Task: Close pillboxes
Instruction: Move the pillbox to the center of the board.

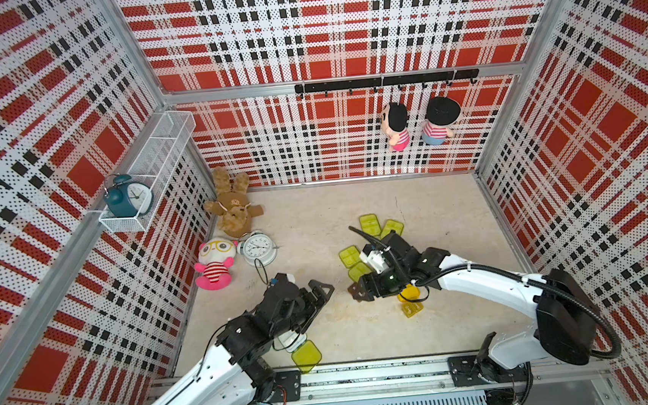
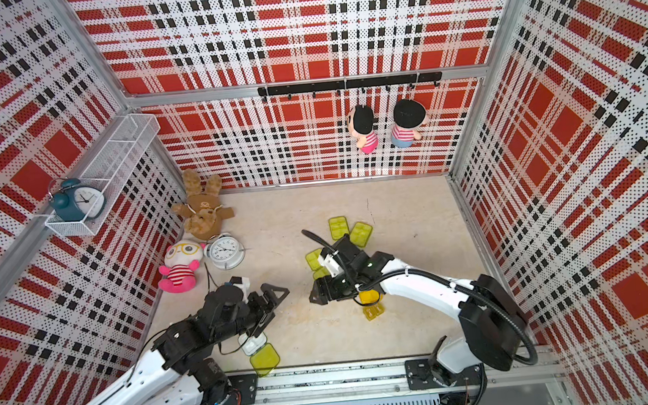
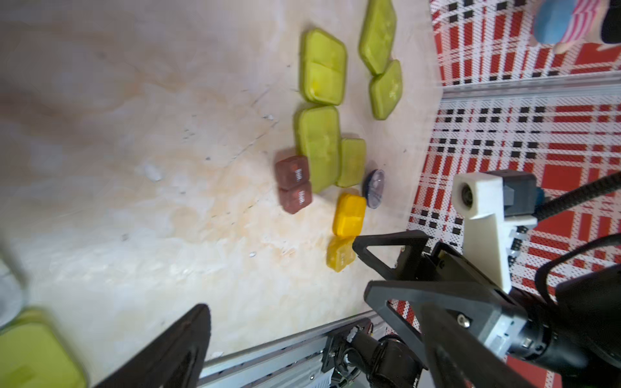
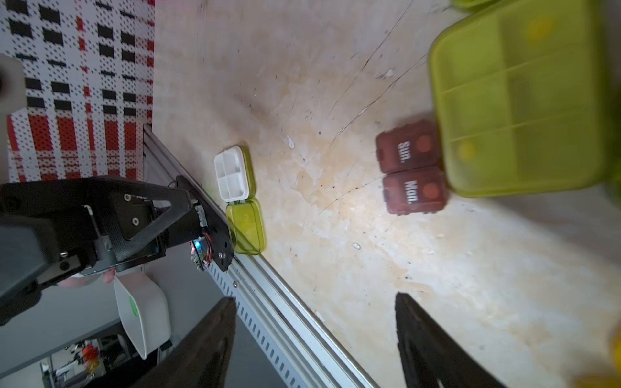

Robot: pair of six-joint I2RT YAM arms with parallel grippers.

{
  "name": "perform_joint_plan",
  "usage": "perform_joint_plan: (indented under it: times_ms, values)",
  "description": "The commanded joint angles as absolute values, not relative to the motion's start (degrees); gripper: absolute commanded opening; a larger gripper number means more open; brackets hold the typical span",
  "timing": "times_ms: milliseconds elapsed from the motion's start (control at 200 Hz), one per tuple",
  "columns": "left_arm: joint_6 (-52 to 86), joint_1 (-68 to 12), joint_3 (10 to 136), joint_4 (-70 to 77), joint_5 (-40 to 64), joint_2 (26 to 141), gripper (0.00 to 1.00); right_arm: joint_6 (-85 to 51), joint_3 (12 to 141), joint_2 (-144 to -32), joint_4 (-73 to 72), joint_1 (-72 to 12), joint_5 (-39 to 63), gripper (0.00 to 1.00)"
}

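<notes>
Counter (image 1: pixel 308 220) first: beige, marbled, mostly bare. Over its near side the left gripper (image 1: pixel 322 299) hangs with fingers spread and nothing between them. Same for the right gripper (image 4: pixel 316 297), fingers apart and empty, by the cluster of closed lime-lidded square plastic pillboxes (image 3: pixel 319 144).

The one that matters is the white four-compartment plastic tray (image 4: pixel 231 174), its translucent lime lid (image 4: pixel 245 225) flopped open. It sits by the front rail (image 1: pixel 367 370), behind the left fingers, tucked under that wrist. So the left arm's way nearer, I'd say. Its long axis runs tray to lid, lid end at the rail.

Top views half hide the tray; the right wrist view shows all four compartments.
</notes>
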State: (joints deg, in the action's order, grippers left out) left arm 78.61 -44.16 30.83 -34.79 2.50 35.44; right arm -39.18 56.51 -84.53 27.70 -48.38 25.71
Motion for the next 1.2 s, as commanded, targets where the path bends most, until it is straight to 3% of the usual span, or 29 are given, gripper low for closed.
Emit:
perform_joint_plan:
  times_ms: [0, 180, 421, 842, 1197]
  values:
    - [83.0, -43.9, 29.1, -50.9, -1.2, 30.8, 0.99, -42.8, 59.0, -88.1, 26.0, -50.7, 25.9, 0.77]
    - [83.4, -44.2, 29.0, -57.7, -4.3, 31.1, 0.98, -45.9, 60.1, -90.1, 23.5, -50.7, 25.1, 0.77]
    - [86.9, -44.5, 30.9, -60.3, -6.5, 40.5, 0.98, -43.1, 60.1, -91.9, 22.9, -50.4, 28.4, 0.78]
    - [96.3, -44.8, 23.3, -57.4, -4.8, 38.7, 0.98, -37.0, 58.3, -93.5, 21.5, -48.6, 33.4, 0.78]
    - [93.6, -43.6, 19.2, -50.2, -4.8, 41.2, 0.98, -37.7, 56.2, -90.8, 21.1, -47.6, 32.7, 0.78]
